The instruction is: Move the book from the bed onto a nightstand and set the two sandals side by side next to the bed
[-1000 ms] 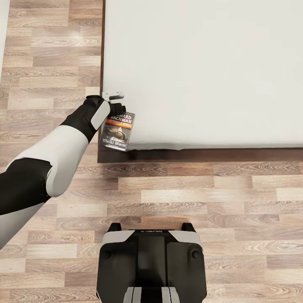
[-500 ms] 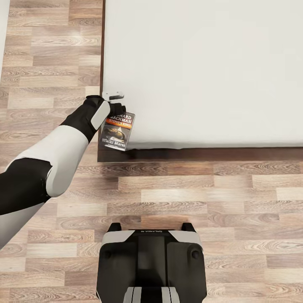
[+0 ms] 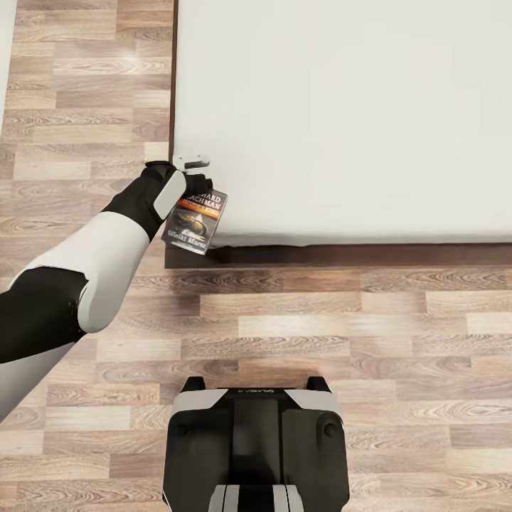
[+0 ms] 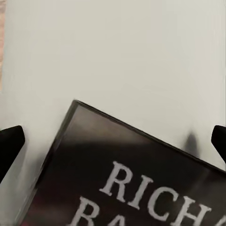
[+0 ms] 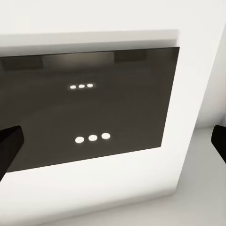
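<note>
A: Where is the book [image 3: 193, 221]?
B: At the near left corner of the bed [image 3: 341, 121], overhanging the dark frame above the plank floor [image 3: 320, 327].
A: The grippers?
B: Left gripper [image 3: 190, 171] at the book's top edge, grip undeterminable; right gripper [image 5: 113, 141] spread wide, empty, facing a dark panel [image 5: 89, 108].

The book [image 3: 194, 222] has a dark grey cover with white lettering, an orange band and a dim picture beneath. The bed [image 3: 341, 121] has a plain pale grey mattress on a dark brown frame. The floor [image 3: 320, 334] is wood plank in mixed tan, brown and grey tones. The left arm [image 3: 107, 249] is white with black segments.
</note>
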Motion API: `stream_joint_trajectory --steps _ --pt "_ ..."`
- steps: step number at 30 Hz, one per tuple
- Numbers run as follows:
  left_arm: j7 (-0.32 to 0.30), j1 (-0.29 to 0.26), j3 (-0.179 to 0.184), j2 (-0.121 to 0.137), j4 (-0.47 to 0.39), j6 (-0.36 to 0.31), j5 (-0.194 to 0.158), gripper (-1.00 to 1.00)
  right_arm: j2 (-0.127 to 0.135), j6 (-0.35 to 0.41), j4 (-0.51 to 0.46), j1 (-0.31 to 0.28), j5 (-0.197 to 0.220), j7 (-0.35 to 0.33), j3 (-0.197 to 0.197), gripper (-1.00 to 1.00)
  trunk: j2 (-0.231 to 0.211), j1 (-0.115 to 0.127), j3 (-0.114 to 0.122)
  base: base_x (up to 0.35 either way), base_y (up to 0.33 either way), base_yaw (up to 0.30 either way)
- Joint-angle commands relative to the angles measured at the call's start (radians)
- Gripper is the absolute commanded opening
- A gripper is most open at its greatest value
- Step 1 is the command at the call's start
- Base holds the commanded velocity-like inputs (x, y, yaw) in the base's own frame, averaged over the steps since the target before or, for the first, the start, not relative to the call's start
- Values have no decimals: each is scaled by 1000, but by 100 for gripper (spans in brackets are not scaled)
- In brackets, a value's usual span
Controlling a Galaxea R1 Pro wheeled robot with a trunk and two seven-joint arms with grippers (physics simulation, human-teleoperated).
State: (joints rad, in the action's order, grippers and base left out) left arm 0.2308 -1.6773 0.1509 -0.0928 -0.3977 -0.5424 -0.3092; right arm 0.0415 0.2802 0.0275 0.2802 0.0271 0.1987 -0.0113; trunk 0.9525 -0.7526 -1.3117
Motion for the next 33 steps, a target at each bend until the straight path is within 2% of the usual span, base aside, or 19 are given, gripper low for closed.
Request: stream_joint_trajectory --steps 1,33 --pt "10 1 4 1 0 -5 -27 100 0 4 -1 1 3 2 -2 100 0 0 0 -46 0 0" --pt "10 1 4 1 -1 -5 -27 100 0 4 -2 1 3 2 -2 100 0 0 0 -7 0 0"
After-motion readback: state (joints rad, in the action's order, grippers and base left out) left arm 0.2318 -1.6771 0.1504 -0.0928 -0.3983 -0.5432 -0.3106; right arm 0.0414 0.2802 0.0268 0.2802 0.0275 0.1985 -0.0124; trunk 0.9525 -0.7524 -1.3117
